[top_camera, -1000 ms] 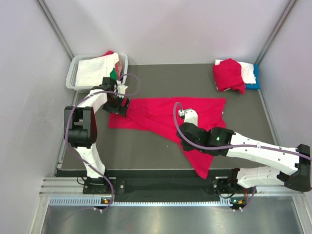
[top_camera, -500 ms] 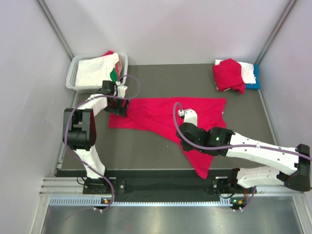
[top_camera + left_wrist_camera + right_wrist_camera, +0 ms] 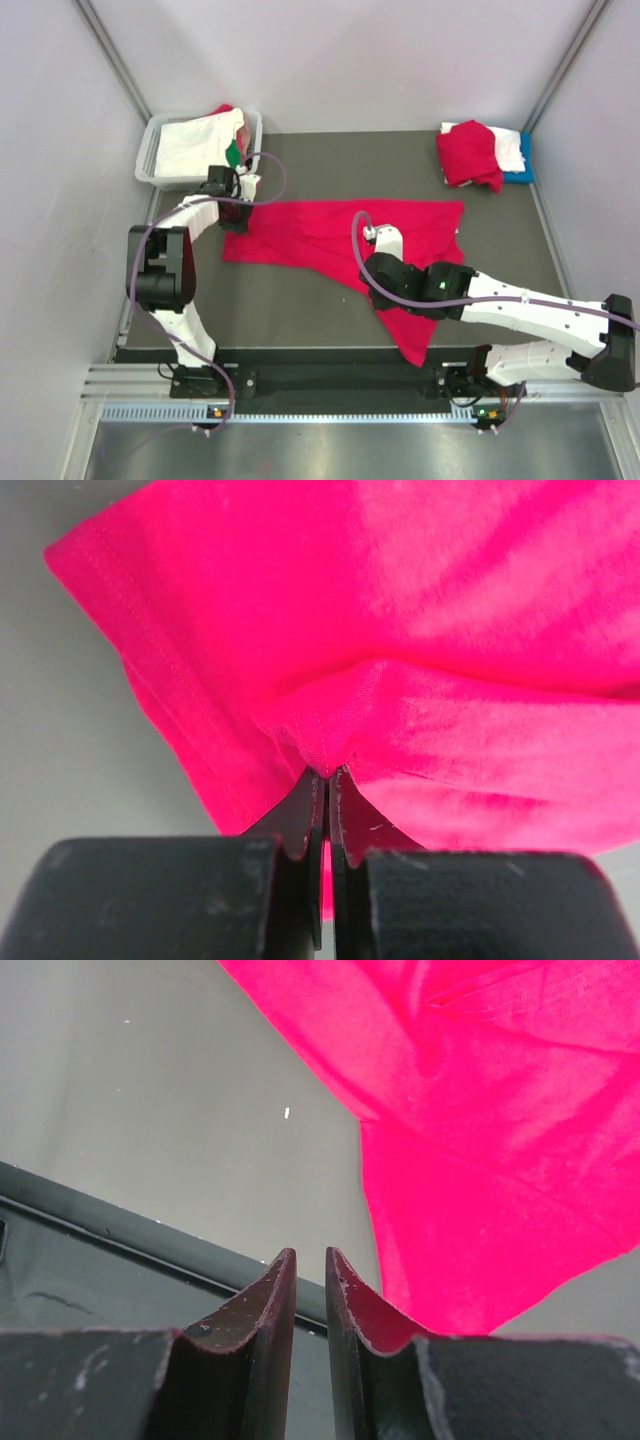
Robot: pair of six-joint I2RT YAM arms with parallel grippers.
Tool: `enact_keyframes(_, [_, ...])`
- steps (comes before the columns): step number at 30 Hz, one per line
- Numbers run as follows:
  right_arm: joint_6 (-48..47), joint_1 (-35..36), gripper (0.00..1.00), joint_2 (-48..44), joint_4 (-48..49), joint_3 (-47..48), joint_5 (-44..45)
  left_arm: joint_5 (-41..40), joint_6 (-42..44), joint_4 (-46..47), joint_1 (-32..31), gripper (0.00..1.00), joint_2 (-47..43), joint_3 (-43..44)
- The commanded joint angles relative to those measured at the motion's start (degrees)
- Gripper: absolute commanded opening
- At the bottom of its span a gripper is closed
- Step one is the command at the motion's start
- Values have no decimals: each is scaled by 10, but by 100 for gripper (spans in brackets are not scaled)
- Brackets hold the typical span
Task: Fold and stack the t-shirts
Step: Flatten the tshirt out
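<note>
1. Left gripper (image 3: 327,776): the black matte fingers are pinched tight on a raised fold of the red t-shirt (image 3: 320,232). The cloth bunches into a small peak right at the tips.
2. The cloth there is a fine knit in bright red. A stitched hem with a double seam line runs along the sleeve edge left of the pinch.
3. Right gripper (image 3: 308,1256): the jaws stand a narrow slit apart with nothing between them. The fingers are black and scuffed, and their inner faces are tinted red. They hang over bare table, with the shirt's near tail just to one side.
4. Table (image 3: 300,310): the surface is dark grey, smooth and matte.
5. The shirt lies mid-table, mostly flat and lightly wrinkled. Its far edge is roughly straight, and its near edge slants down to a pointed tail at near centre-right.
6. Left arm: it rises from the near-left base and bends at a black elbow, and the forearm reaches far. The wrist sits at the shirt's far-left corner, just near of the tub (image 3: 143,160).
7. Right arm: it stretches low from the near-right base toward the left, and the wrist is over the shirt's near-right part.
8. The tub is pale slotted plastic at far left, with white cloth (image 3: 195,145) heaped inside.
9. Folded stack (image 3: 470,155) at far right: a red shirt lies on white, and blue shows at the right edge.
</note>
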Motion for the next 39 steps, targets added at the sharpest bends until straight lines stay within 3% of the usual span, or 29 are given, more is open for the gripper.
enact_keyframes(1, [-12, 7, 19, 6, 19, 0, 19, 7, 24, -10, 4, 0, -57, -9])
enact_keyframes(9, [-43, -27, 19, 17, 29, -5, 31, 52, 77, -182, 12, 1, -160, 64])
enact_keyframes(13, [-50, -71, 15, 16, 32, -10, 39, 90, 144, -378, 12, 11, -168, 120])
enact_keyframes(18, [-80, -143, 13, 23, 51, -27, 52, 107, 223, -519, 12, 14, -188, 105])
enact_keyframes(19, [-84, -152, 13, 23, 56, -28, 52, 107, 231, -531, 12, 17, -198, 79])
enact_keyframes(20, [-97, -162, 13, 23, 65, -29, 51, 108, 239, -546, 12, 35, -217, 64])
enact_keyframes(21, [-101, -181, 14, 25, 80, -29, 44, 109, 261, -557, 12, 44, -225, 49])
enact_keyframes(22, [-106, -191, 14, 26, 88, -29, 40, 110, 270, -563, 12, 57, -232, 18])
enact_keyframes(23, [-117, -200, 14, 30, 95, -28, 38, 112, 276, -569, 12, 82, -246, 5])
enact_keyframes(24, [-121, -216, 14, 37, 103, -27, 32, 114, 290, -580, 12, 93, -252, -7])
enact_keyframes(30, [-149, -257, 22, 74, 144, -33, 3, 136, 284, -575, 17, 95, -290, -15])
enact_keyframes(34, [-142, -269, 21, 103, 189, -55, -35, 86, 219, -448, 20, 95, -277, -18])
enact_keyframes(39, [-140, -271, 18, 151, 214, -52, -55, 77, 178, -367, 41, 95, -183, -4])
